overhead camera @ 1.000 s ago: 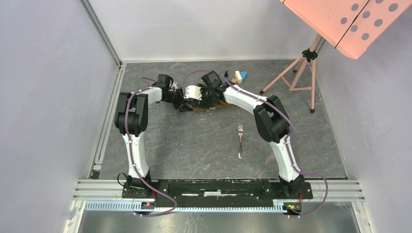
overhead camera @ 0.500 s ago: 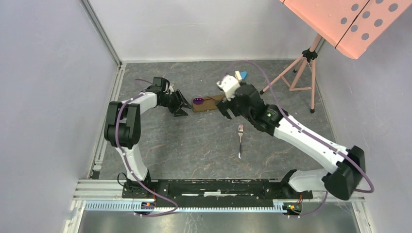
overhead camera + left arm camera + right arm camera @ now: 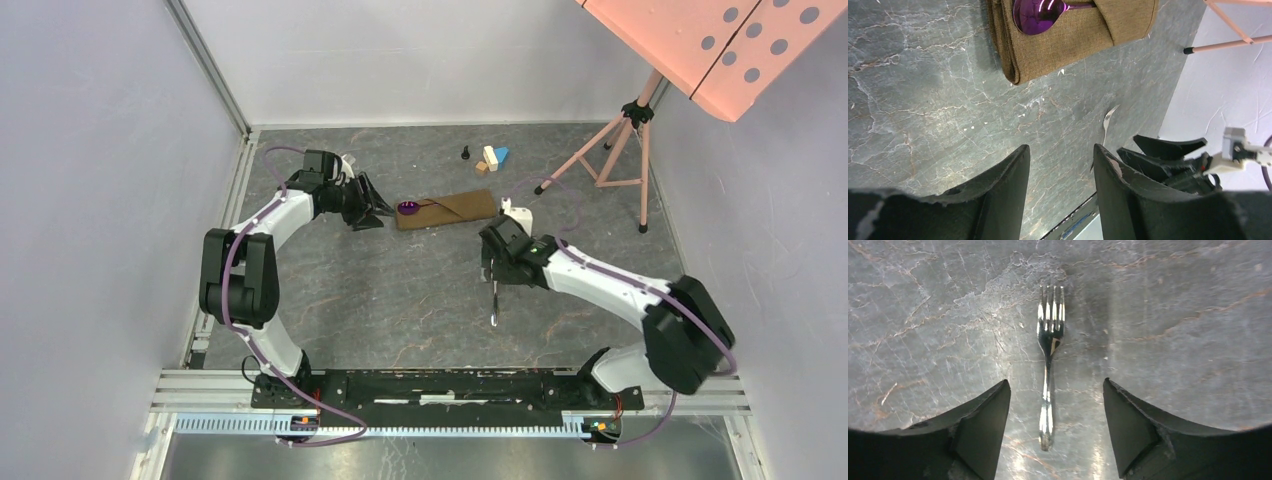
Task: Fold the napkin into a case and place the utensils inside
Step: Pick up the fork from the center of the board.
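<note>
The case (image 3: 455,208) is a narrow folded brown cloth lying at the back of the table. The spoon's purple bowl (image 3: 408,208) sticks out of its left end. In the left wrist view the case (image 3: 1068,45) and the spoon bowl (image 3: 1035,14) sit at the top. My left gripper (image 3: 378,214) is open and empty just left of the case, and its jaws (image 3: 1060,155) frame bare table. The silver fork (image 3: 1049,365) lies flat between my open right gripper's (image 3: 1055,390) fingertips. From above, the right gripper (image 3: 490,272) hovers over the fork (image 3: 493,305), hiding its tines.
Small toy blocks (image 3: 490,158) and a small black piece (image 3: 465,153) lie behind the case. A pink tripod stand (image 3: 610,150) stands at the back right under a pink perforated board (image 3: 720,40). Grey walls close in on the left, back and right.
My right arm has swung away from the case, forward over the fork. My left gripper has risen just left of the case.
</note>
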### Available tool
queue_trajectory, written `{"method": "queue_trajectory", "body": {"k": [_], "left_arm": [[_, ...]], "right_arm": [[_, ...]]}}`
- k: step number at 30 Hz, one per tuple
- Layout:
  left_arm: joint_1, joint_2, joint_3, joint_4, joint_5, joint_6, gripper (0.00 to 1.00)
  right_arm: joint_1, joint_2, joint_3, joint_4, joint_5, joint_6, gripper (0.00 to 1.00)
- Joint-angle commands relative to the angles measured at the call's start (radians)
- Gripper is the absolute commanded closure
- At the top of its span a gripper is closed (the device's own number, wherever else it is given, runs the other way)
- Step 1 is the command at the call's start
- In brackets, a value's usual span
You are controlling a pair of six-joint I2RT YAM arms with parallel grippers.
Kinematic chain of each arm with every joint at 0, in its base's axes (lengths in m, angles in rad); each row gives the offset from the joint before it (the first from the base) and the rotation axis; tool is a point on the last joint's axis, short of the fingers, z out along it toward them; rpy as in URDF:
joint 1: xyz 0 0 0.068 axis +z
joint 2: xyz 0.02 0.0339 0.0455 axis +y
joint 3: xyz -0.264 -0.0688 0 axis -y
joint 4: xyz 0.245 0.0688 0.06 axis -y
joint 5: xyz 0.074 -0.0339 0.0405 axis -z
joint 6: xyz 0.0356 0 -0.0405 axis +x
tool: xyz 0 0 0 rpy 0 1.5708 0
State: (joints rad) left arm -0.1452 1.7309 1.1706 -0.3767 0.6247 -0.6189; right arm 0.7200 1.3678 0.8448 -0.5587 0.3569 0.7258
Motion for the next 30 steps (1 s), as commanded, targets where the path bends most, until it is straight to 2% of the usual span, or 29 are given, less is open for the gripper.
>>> {"method": "queue_trajectory", "body": {"k": [1, 13, 15, 17, 18, 20, 22, 24, 28, 30], "left_arm": [[0.004, -0.036, 0.009, -0.018, 0.012, 0.083, 0.44], [0.008, -0.037, 0.015, -0.016, 0.035, 0.083, 0.43], [0.01, -0.036, 0.015, -0.017, 0.035, 0.083, 0.43], [0.012, -0.033, 0.016, -0.016, 0.031, 0.084, 0.43], [0.012, -0.03, 0.015, -0.017, 0.028, 0.084, 0.43], [0.016, -0.017, 0.017, -0.018, 0.025, 0.084, 0.44], [0.019, -0.003, 0.025, -0.02, 0.02, 0.086, 0.44], [0.02, 0.015, 0.035, -0.024, 0.011, 0.086, 0.44], [0.021, 0.079, 0.07, -0.04, -0.009, 0.089, 0.44], [0.021, 0.115, 0.083, -0.042, -0.018, 0.078, 0.44]], "right_arm": [[0.003, 0.112, 0.046, 0.011, -0.038, 0.073, 0.3], [0.035, 0.249, 0.021, 0.066, -0.043, 0.05, 0.69], [0.042, 0.257, 0.014, 0.066, -0.038, 0.045, 0.8], [0.049, 0.246, 0.018, 0.077, -0.003, 0.009, 1.0], [0.055, 0.234, 0.027, 0.094, 0.028, -0.035, 1.0], [0.06, 0.203, 0.06, 0.159, 0.087, -0.181, 1.0], [0.061, 0.164, 0.087, 0.276, 0.084, -0.465, 1.0], [0.061, 0.139, 0.123, 0.366, -0.001, -0.764, 1.0], [0.058, 0.153, 0.175, 0.46, -0.087, -1.128, 1.0], [0.053, 0.17, 0.19, 0.473, -0.235, -1.332, 1.0]]}}
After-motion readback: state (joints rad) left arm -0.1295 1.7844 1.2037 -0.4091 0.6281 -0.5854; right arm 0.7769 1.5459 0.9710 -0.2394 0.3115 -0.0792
